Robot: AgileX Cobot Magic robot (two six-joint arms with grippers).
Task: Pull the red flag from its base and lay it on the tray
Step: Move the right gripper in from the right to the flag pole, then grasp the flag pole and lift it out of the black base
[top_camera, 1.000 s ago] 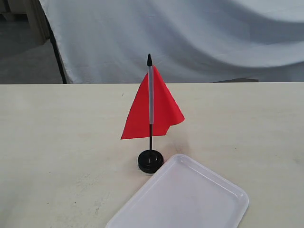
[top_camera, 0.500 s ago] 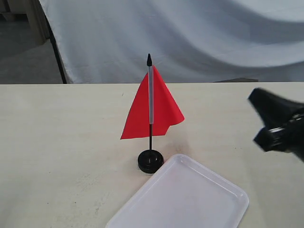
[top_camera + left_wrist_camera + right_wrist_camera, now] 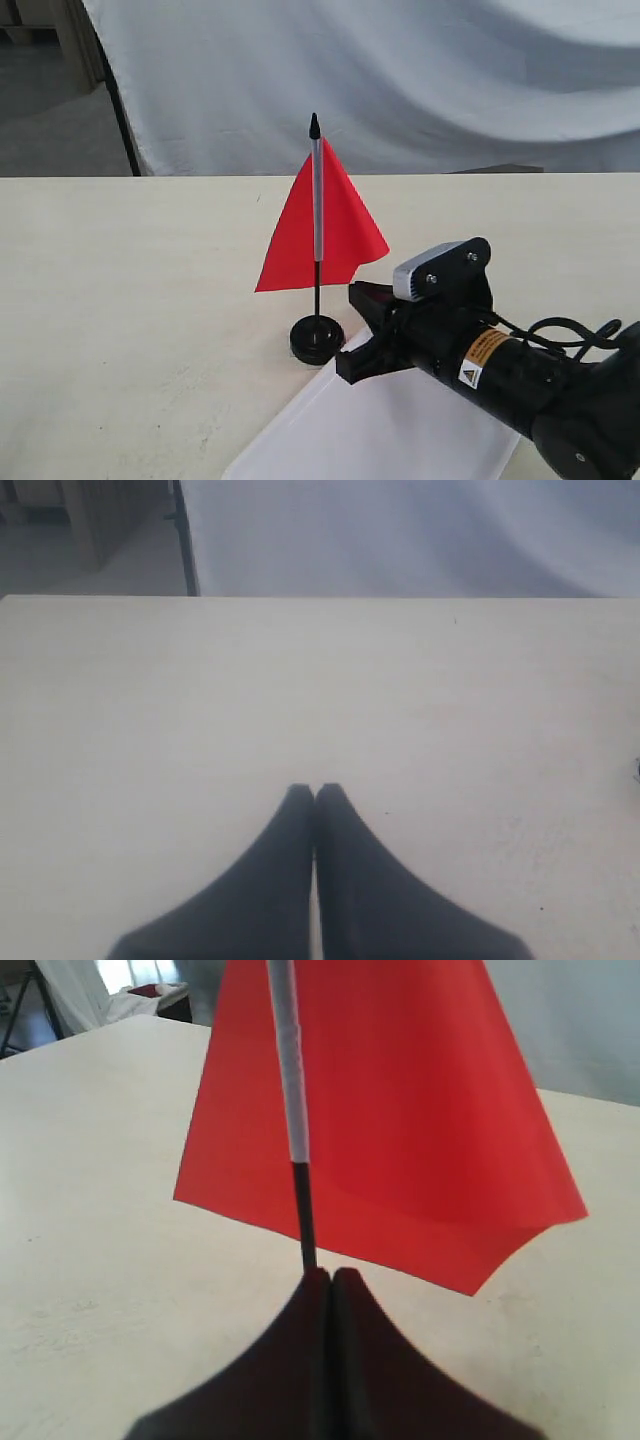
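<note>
While the right gripper [image 3: 330, 1278] holds nothing, its two black fingers [image 3: 260, 1370] are pressed together with only a thin seam between them, at the bottom centre of the right wrist view. Just past their tips rises the thin black rod of the red flag [image 3: 400, 1130], slightly left of the seam and not between the fingers. The rod's grey sleeve climbs to the top edge, and the red cloth spreads across the upper middle of that frame. In the exterior view the black right arm [image 3: 500, 375] enters from the lower right corner, with a grey camera block [image 3: 430, 272] on top and a yellow warning label [image 3: 482, 350] on its side. Its front end sits just right of the flag's rod, apart from it, and covers the right side of the tray [image 3: 340, 435]. The flag stands upright at the centre of that view, planted in the base [image 3: 317, 338], a small black disc on the pale table [image 3: 130, 300]. The base lies just beside the tray's upper left corner; whether they touch cannot be told. The white tray fills the lower centre. A white cloth backdrop [image 3: 420, 80] hangs across the top. The left gripper [image 3: 315, 792], at the bottom centre of the left wrist view, is likewise closed tight and empty, with pale tabletop beyond it.
</note>
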